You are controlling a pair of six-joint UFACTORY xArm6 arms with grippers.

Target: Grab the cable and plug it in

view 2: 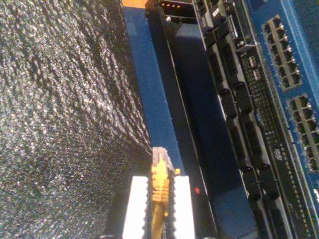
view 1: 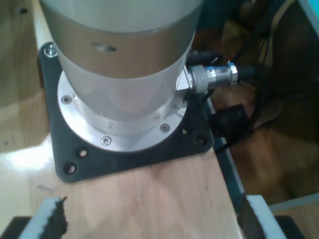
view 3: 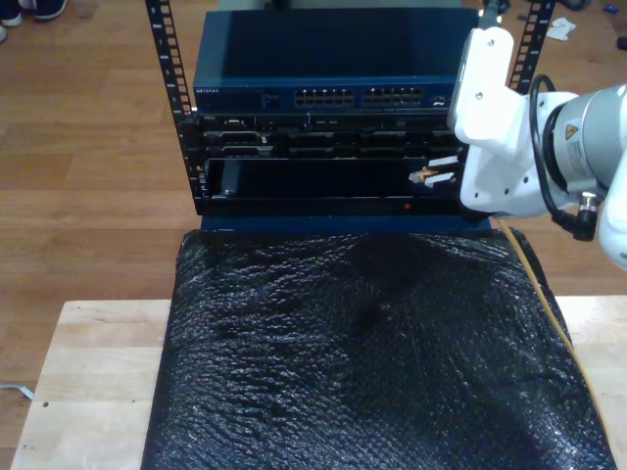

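Note:
The yellow-orange cable [view 2: 159,186] is pinched between the white fingers of my second gripper [view 2: 160,180], and its clear plug [view 2: 161,158] pokes out past the fingertips. In the exterior view this gripper [view 3: 436,174] holds the plug [view 3: 422,176] in front of the rack's dark lower panels, below the blue network switch [view 3: 323,96] and its port rows [view 2: 284,52]. The rest of the cable [view 3: 549,304] trails down the exterior view's right along the black mat. My first gripper [view 1: 152,215] stands open over bare wood, facing an arm's round base [view 1: 124,74].
A black bubble-textured mat [view 3: 362,352] covers the wooden table [view 3: 88,382] in front of the rack. Perforated rack posts [view 3: 167,59] flank the equipment. A black mounting plate [view 1: 129,154] and a metal connector [view 1: 214,77] with black cables sit at the arm base.

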